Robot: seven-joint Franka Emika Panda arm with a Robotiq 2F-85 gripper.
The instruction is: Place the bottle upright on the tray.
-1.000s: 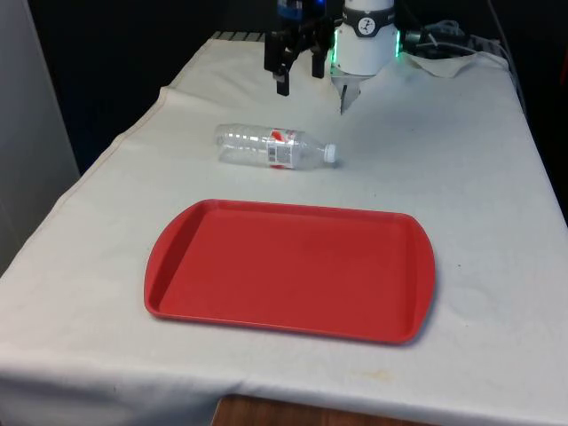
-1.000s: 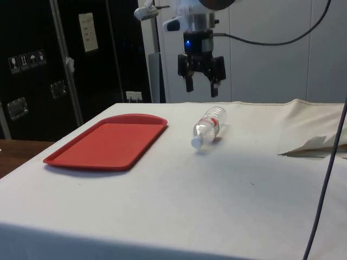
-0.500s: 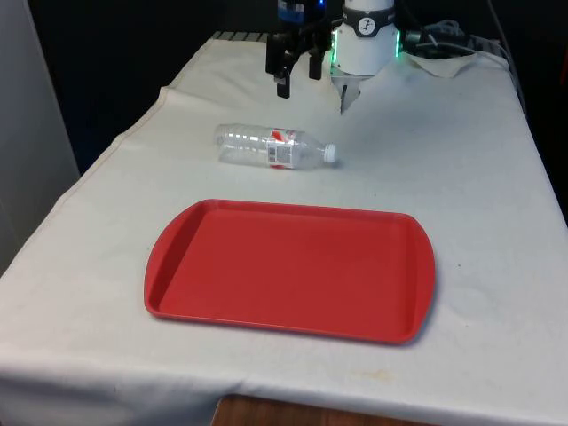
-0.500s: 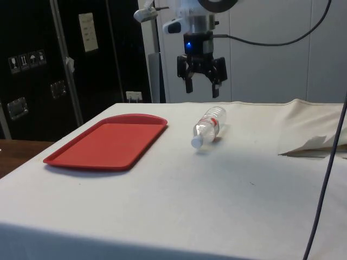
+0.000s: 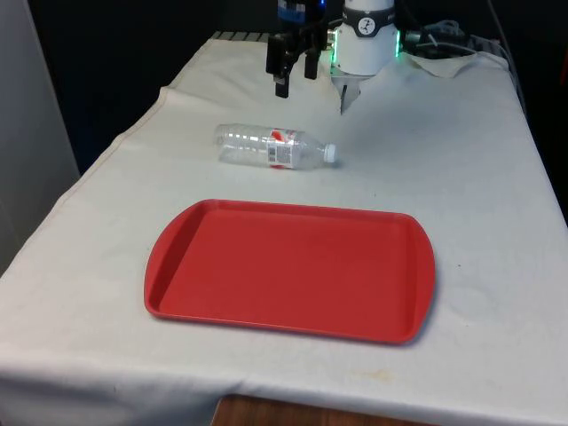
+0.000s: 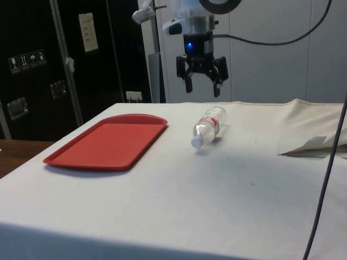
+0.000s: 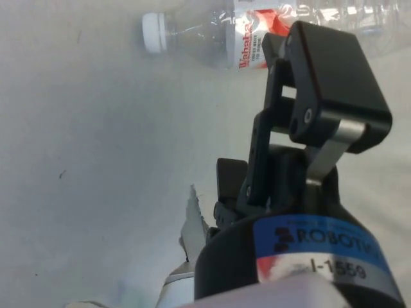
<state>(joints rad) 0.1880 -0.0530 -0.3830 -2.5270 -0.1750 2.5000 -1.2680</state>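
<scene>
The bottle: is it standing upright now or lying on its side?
Lying on its side. The bottle rests lengthwise on the white cloth, its white cap towards the front view's right, beyond the red tray.

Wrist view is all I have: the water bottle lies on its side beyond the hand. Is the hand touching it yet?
Observer: No. In the side view the hand hangs above the water bottle, clear of it, with its fingers spread and nothing between them.
Operator: And where is the tray?
Observer: The red tray lies flat on the white cloth, apart from the bottle, on the side away from the robot. Nothing is on it.
</scene>
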